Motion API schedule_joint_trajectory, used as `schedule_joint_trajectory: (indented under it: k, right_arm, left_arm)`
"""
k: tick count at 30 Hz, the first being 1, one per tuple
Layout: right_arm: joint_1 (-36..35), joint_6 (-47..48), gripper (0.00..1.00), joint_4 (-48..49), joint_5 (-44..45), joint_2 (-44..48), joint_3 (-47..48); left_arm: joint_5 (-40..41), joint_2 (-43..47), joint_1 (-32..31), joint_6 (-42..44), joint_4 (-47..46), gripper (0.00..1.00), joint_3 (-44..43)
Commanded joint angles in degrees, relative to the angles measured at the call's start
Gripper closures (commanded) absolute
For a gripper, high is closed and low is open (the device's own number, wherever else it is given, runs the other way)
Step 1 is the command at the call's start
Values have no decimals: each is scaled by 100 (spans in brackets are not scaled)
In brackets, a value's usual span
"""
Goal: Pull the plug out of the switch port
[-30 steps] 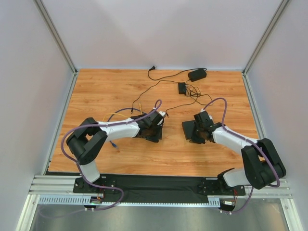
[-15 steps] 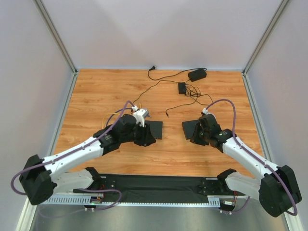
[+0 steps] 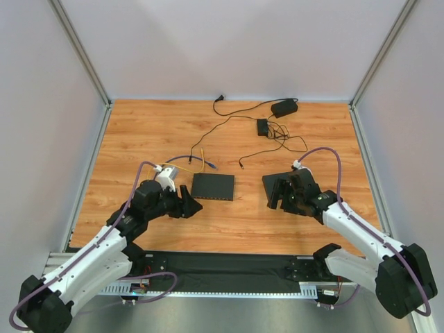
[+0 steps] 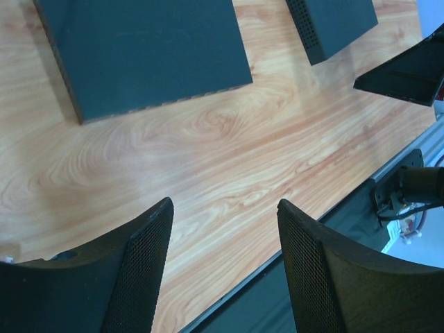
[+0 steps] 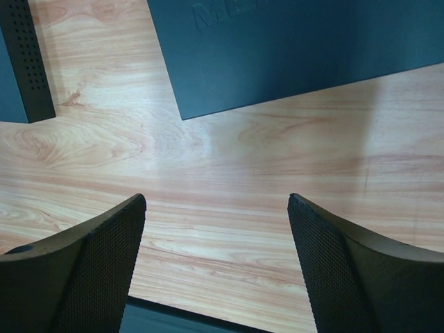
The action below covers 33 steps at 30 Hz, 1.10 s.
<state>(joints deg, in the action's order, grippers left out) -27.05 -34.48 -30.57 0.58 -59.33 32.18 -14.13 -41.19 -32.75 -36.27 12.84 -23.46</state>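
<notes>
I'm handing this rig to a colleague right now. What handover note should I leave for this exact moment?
Left end effector: open, empty, just left of the switch, not touching.
Right end effector: open, empty, at the black slab.
Cables lie just behind the switch. The ports are visible and look empty, so the unplugging looks done.
Left to do: nothing, by the look of it.

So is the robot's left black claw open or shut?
Open: the left gripper's two black textured fingers stand apart, with wooden tabletop and the dark rail at the table's edge showing between them.
</notes>
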Motion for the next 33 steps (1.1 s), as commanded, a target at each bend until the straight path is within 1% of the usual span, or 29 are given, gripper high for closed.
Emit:
schedule_joint_trajectory:
  k: [1,9,25,27,28,29,30,31,32,33]
  right_arm:
    - [-20,-173,14,253,30,141,-116]
    - [-20,-419,13,639,-391,115,-318]
    - [-20,-393,11,710,-410,220,-380]
    - [-20,-314,11,841,-558,272,-485]
    - [-20,-305,11,1103,-637,430,-563]
    - [-20,-244,11,1314,-882,544,-851]
    - [-20,-243,11,1586,-1049,693,-1037]
    - [-20,-270,11,2198,-1216,1078,-1291]
    - [-20,-426,10,2456,-1409,1290,-1502]
    - [-20,-541,1,2677,-1420,1510,-1931]
  left_arm:
    - [-336,330,94,-126,-54,30,166]
    - [-582,507,111,-319,-247,30,457]
    - [-696,392,111,-425,-440,30,545]
    - [-766,427,111,-398,-536,30,597]
    - [-941,558,111,-424,-842,29,658]
    - [-1064,690,111,-459,-1106,28,763]
    - [-1205,839,111,-538,-1465,28,1069]
    - [-1371,1250,111,-678,-2139,26,1246]
    - [-1382,1471,111,-897,-2389,25,1404]
    - [-1364,1708,111,-1012,-2531,24,1667]
